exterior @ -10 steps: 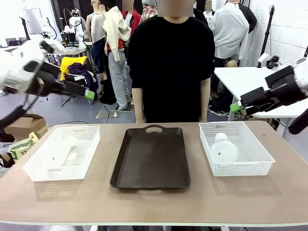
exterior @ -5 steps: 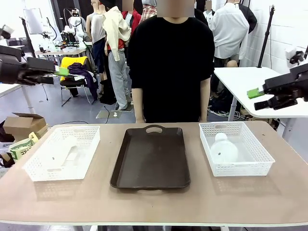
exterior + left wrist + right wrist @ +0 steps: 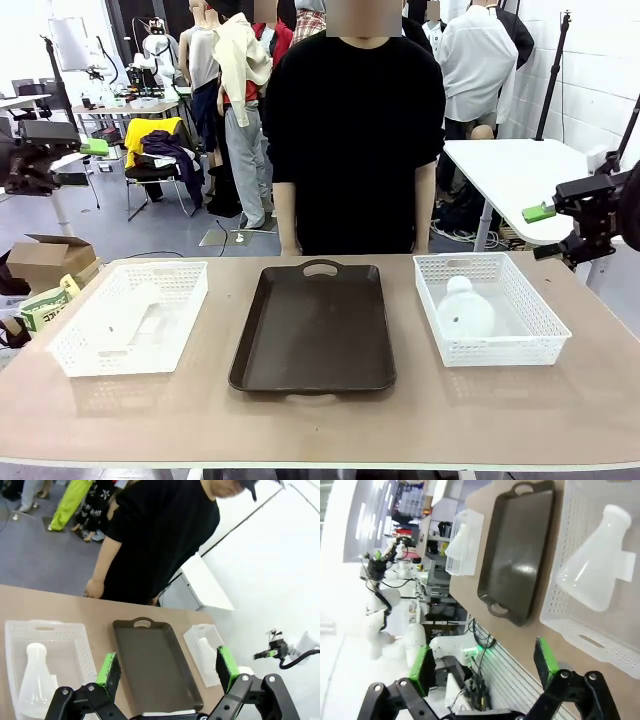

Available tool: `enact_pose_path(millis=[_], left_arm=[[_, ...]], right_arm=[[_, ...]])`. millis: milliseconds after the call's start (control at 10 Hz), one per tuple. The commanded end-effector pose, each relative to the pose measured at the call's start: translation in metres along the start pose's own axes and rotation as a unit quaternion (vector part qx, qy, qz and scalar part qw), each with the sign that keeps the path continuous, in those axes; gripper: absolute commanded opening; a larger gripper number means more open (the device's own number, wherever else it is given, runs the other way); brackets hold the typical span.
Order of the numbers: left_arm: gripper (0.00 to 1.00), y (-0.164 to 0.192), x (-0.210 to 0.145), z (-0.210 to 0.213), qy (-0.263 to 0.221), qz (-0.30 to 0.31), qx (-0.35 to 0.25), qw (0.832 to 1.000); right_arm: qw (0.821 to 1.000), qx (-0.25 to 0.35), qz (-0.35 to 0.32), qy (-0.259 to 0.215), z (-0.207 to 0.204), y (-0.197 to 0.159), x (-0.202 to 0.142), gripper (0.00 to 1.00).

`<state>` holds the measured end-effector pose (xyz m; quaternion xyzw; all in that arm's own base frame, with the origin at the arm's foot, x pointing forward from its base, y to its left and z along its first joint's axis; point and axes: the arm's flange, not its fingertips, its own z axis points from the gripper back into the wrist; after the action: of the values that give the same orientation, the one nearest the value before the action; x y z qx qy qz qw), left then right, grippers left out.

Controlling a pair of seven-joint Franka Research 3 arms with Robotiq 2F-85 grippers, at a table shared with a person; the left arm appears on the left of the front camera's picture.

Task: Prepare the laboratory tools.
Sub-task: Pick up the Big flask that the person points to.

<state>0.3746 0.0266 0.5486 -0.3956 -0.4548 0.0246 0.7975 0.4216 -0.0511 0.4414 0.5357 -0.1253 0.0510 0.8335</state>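
left claw (image 3: 88, 162): wide open and empty, high at the left edge of the front frame, well above the table (image 3: 320, 425). from there my wrist camera sees all the things at once.
right claw (image 3: 545, 232): also open, with nothing between the green pads, at the right edge of the frame, above and beside the right basket (image 3: 500, 352).
left flask (image 3: 128, 312): lies on its side inside the left basket (image 3: 130, 368), in the lower left of the frame, with the neck to the far side.
right flask (image 3: 465, 310): lies on its side in the right basket, with the round base turned to the front camera.
tray (image 3: 315, 330): empty, in the middle between the two baskets. i judge it is the place for both flasks, one from each side.
person (image 3: 355, 130): stands at the top centre with arms down, touching nothing on the table.
step: i judge it is the very start, no flask is lifted yet.
care: the flasks are smooth and can roll, so the narrow neck looks to me the safer place to hold.
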Motion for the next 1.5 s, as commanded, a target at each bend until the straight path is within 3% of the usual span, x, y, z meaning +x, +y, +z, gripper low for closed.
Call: enact_pose_path(millis=[0,400,600,700,800,1100,1300,1400], left_arm=[[1.00,0.019,-0.083,0.014,-0.033,0.062,-0.020,0.997],[1.00,0.068,-0.102,0.015,0.007,0.147,0.027,0.989],[1.00,0.089,-0.112,0.011,0.026,0.190,0.005,0.981],[1.00,0.082,-0.113,0.007,0.026,0.117,0.101,0.988],[1.00,0.088,-0.051,-0.020,0.013,0.182,0.016,0.983],[1.00,0.095,-0.058,-0.024,0.019,0.169,0.037,0.985],[1.00,0.088,-0.052,-0.029,0.090,0.263,-0.085,0.957],[1.00,0.088,-0.048,-0.028,0.132,0.314,-0.148,0.928]], right_arm=[[0.999,0.011,-0.045,0.008,0.000,-0.004,0.018,1.00],[0.998,0.043,-0.053,0.010,-0.002,-0.014,0.021,1.00],[0.998,0.041,-0.046,0.012,-0.001,-0.014,0.024,1.00],[0.999,0.034,-0.040,0.007,-0.002,-0.014,0.023,1.00],[0.998,0.030,-0.049,0.015,-0.001,-0.017,0.019,1.00],[0.998,0.030,-0.049,0.015,-0.001,-0.017,0.019,1.00],[0.998,0.030,-0.049,0.015,-0.001,-0.017,0.019,1.00],[0.998,0.030,-0.049,0.015,-0.001,-0.017,0.019,1.00]])
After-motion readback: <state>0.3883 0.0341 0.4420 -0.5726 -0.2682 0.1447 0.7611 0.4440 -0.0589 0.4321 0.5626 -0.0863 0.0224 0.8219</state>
